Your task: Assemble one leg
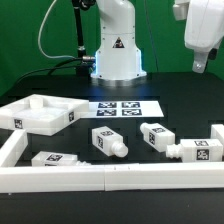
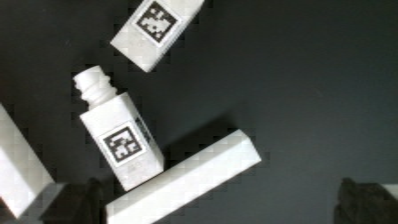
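Several white legs with marker tags lie on the black table: one in the middle, one beside it, one toward the exterior view's right, and one at the left front. The square white tabletop lies at the exterior view's left. My gripper hangs high above the table at the exterior view's right, touching nothing. In the wrist view one leg lies below with its screw end showing, and a second leg lies further off. The gripper is open and empty, its dark fingers wide apart.
A white fence rail runs along the table's front and also shows in the wrist view. The marker board lies in front of the robot base. A green backdrop stands behind.
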Tool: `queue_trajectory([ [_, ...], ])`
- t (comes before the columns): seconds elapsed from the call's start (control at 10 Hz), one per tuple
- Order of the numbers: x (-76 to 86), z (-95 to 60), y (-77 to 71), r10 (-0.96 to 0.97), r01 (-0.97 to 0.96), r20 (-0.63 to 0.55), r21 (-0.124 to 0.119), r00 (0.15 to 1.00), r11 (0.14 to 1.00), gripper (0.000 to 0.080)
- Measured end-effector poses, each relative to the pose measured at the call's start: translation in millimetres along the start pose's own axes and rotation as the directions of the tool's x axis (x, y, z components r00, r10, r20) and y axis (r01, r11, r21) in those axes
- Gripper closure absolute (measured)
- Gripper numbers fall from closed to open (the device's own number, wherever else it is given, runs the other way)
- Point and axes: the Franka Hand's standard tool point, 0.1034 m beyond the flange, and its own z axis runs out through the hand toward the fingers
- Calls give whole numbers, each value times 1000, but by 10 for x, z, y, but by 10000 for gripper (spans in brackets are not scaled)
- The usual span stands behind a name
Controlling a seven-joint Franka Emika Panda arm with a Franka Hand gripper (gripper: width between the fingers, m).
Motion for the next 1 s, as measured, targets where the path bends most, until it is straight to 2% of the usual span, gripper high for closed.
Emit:
queue_trajectory([
  [0.6, -11, 15, -12, 0, 0, 9, 9, 1000, 1000, 150],
  [0.7, -14, -30, -26, 9, -9, 22, 18, 1000, 1000, 150],
  [0.8, -1, -317, -70, 26, -32, 92, 68, 995, 997, 150],
  [0.9, 55, -456, 59, 24, -28, 70, 50, 997, 998, 150],
  [1.0, -127, -320, 71, 37, -42, 79, 60, 996, 997, 150],
])
